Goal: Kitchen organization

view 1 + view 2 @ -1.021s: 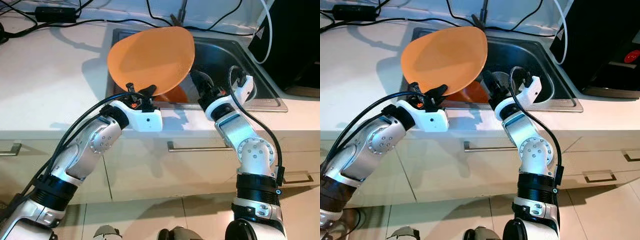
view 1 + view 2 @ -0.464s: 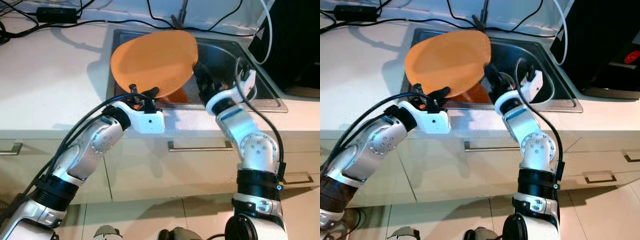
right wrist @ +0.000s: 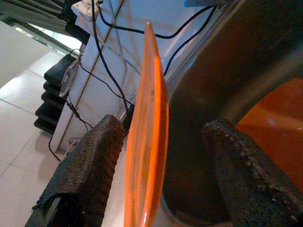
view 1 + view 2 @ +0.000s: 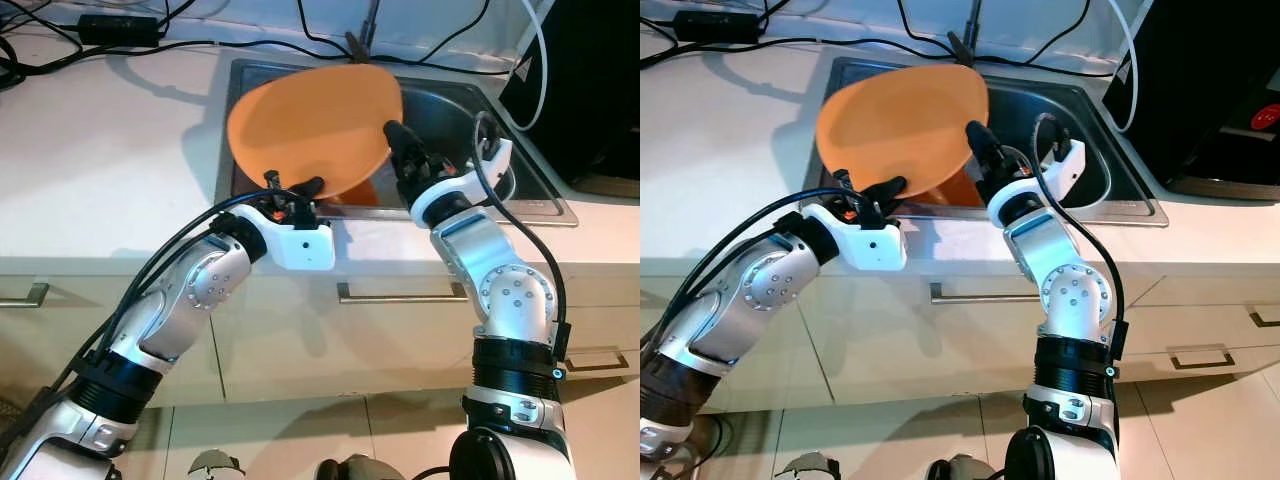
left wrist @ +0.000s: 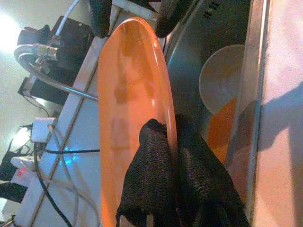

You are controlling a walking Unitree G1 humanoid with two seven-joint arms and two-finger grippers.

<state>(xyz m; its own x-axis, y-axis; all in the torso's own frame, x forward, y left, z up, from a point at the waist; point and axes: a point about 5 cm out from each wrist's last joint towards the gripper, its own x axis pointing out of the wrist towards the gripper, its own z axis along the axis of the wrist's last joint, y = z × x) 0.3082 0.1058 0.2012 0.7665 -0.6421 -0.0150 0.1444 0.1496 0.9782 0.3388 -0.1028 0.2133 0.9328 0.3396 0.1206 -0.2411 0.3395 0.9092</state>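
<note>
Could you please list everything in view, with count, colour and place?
plate: one, orange, held tilted over the sink
second plate: one, orange, lying in the sink
bowl: one, pale, in the sink
sink: one, steel, set in the counter
counter: one, white
cables: several, black, along the counter's back
left gripper: shut on the plate's near rim
right gripper: open, fingers astride the plate's right rim

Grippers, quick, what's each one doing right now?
Left gripper: shut on the orange plate, gripping its near rim.
Right gripper: open, fingers astride the plate's edge, not yet clamped.
</note>
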